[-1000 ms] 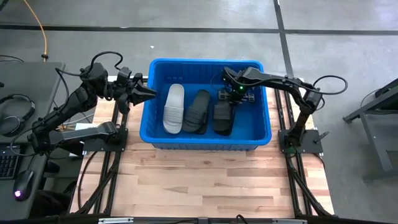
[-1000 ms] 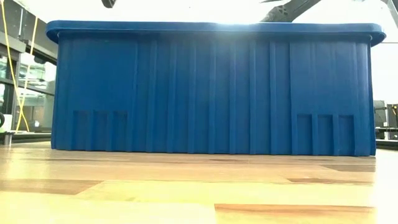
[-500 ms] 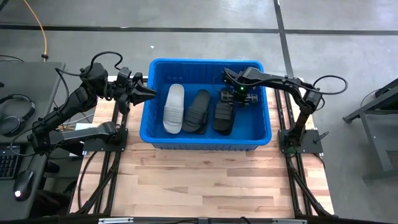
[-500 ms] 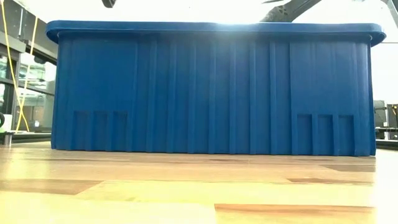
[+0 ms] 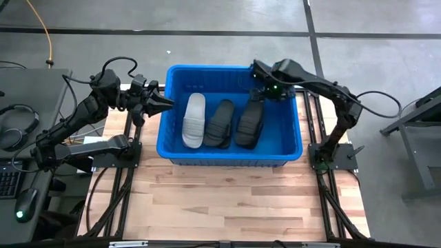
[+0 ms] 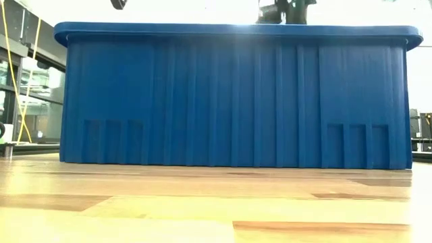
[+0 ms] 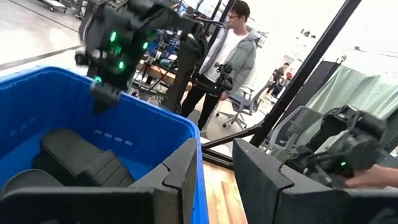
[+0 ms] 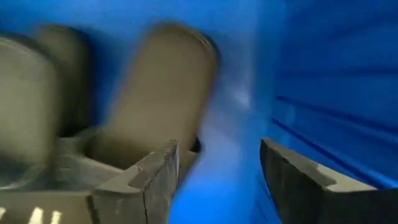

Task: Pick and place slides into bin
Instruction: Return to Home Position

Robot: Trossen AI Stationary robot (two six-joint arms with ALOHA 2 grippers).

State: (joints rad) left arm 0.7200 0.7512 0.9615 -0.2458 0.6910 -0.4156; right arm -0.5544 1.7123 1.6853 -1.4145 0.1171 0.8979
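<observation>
- The slides point(image 5: 220, 124) all lie inside the bin point(image 5: 231, 157), which stands in the upper middle of the high view on the wooden table point(image 5: 227, 200). None shows on the table itself.
- The white slide point(image 5: 194, 120) lies left, a black slide point(image 5: 222, 124) in the middle and another black slide point(image 5: 249, 125) right, side by side and close together.
- Their long axes run roughly from the top to the bottom of the high view. The two black ones lean with their upper ends to the right. Which end is the toe I cannot tell.
- They look light, bendy and rubbery, not fragile. The wide strap or a sole edge would give the surest hold, while a flat sole might slip.
- The right gripper point(image 5: 265, 81) hangs over the bin's upper right corner, its fingers point(image 8: 155, 171) spread wide with only blue wall between them, holding nothing.
- The left gripper point(image 5: 162, 103) waits at the bin's left rim, also spread apart and empty.
- The work does not seem finished, and the right arm looks ready to grip the right black slide.
</observation>
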